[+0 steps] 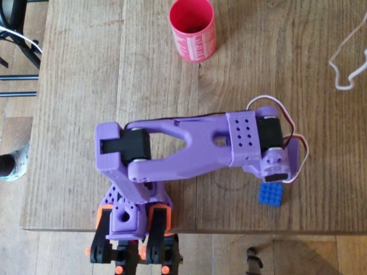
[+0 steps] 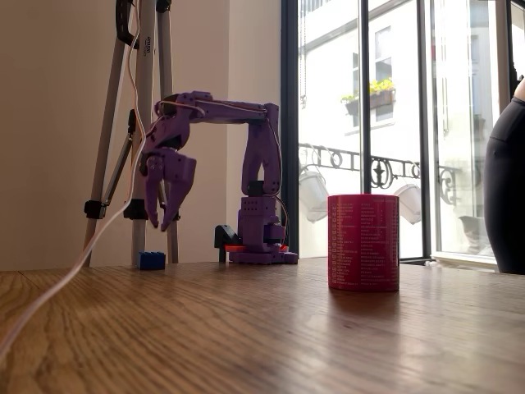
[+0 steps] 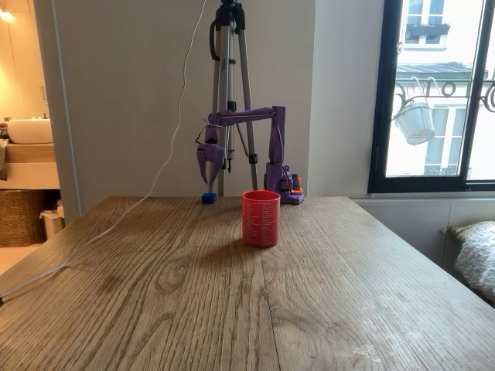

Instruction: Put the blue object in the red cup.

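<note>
From above, the purple arm's wrist hides the tool, but in a fixed view the tool (image 2: pixel 166 217) hangs with fingers parted, empty, above the small bright-blue studded plastic brick (image 2: pixel 152 260). That brick (image 1: pixel 270 195) lies flat near the wooden tabletop (image 1: pixel 86 86) edge (one corner tucked under the wrist), well apart from the upright red-pink patterned cylindrical cup (image 1: pixel 193 30).

Nothing was really readable here. The red cup (image 2: pixel 363 242) had rows of fine white print wrapped around its side, showing in the overhead view (image 1: pixel 194 43) too, but it was way too small and blurry to make out any words.
</note>
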